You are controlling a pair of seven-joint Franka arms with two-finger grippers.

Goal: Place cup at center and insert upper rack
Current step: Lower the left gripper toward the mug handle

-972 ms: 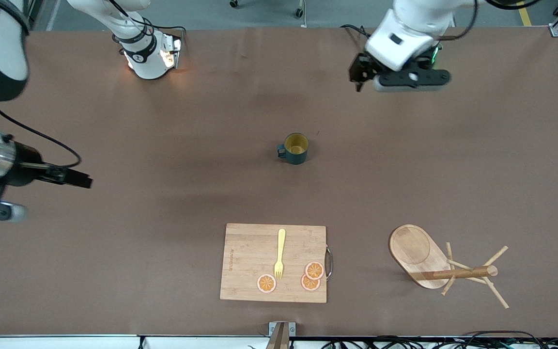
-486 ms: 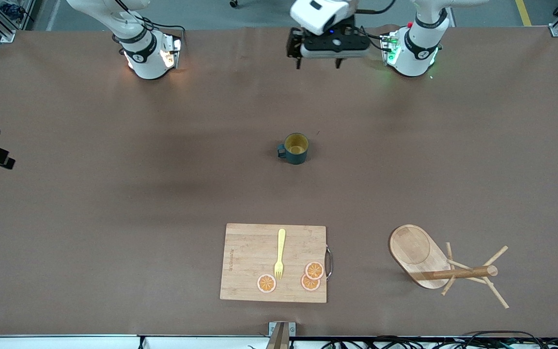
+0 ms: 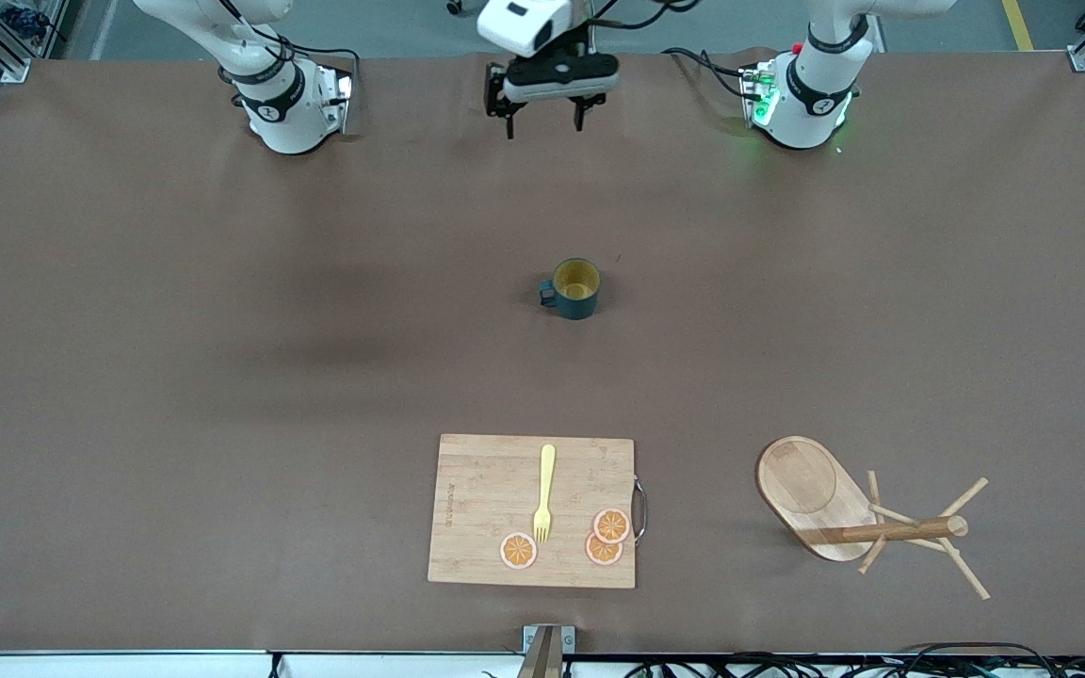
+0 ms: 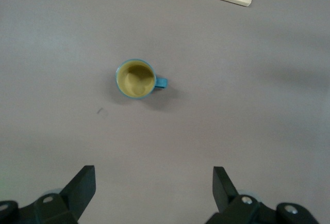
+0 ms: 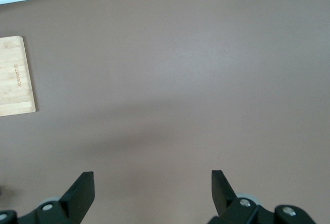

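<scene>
Cup [image 3: 574, 288] upright mid-table, well apart from raised left gripper [image 3: 543, 121], fingers spread

Right wrist view. The right gripper [image 5: 152, 189] hangs over bare brown tabletop [image 5: 196, 79], jaws spread wide with nothing between them. Part of a wooden cutting board [image 5: 15, 77] lies near the tabletop's pale-bordered edge.

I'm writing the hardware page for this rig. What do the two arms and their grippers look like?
Both arms are glossy white with black joint bands and black cables. The left arm's base glows green; the right arm's base shows warm orange light. The left gripper has a white-and-black body; both grippers' fingers are black, angular wedges.
</scene>
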